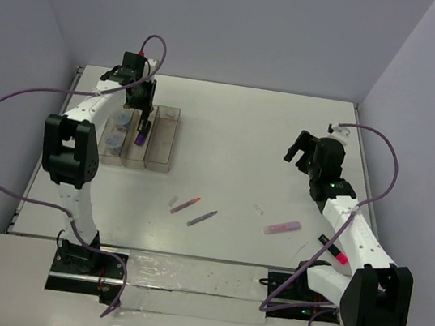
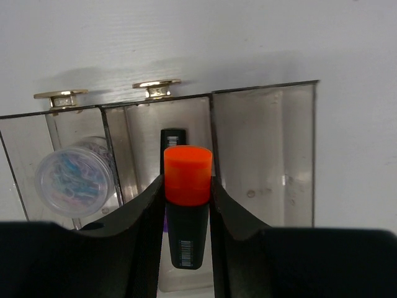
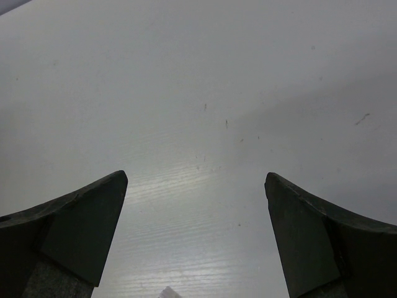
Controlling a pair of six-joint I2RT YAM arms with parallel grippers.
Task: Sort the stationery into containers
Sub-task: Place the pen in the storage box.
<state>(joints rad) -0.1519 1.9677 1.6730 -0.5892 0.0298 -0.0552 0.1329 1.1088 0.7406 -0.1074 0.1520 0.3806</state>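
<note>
While over the tray (image 2: 263,155), left gripper (image 2: 187,184) tight around orange highlighter (image 2: 187,172); right gripper (image 3: 195,179) agape.

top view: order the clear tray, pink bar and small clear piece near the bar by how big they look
1. clear tray, largest by far
2. pink bar
3. small clear piece, smallest

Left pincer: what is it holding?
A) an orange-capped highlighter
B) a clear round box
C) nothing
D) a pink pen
A: the left pincer is shut on the orange-capped highlighter, over the middle compartment of the tray.
</note>
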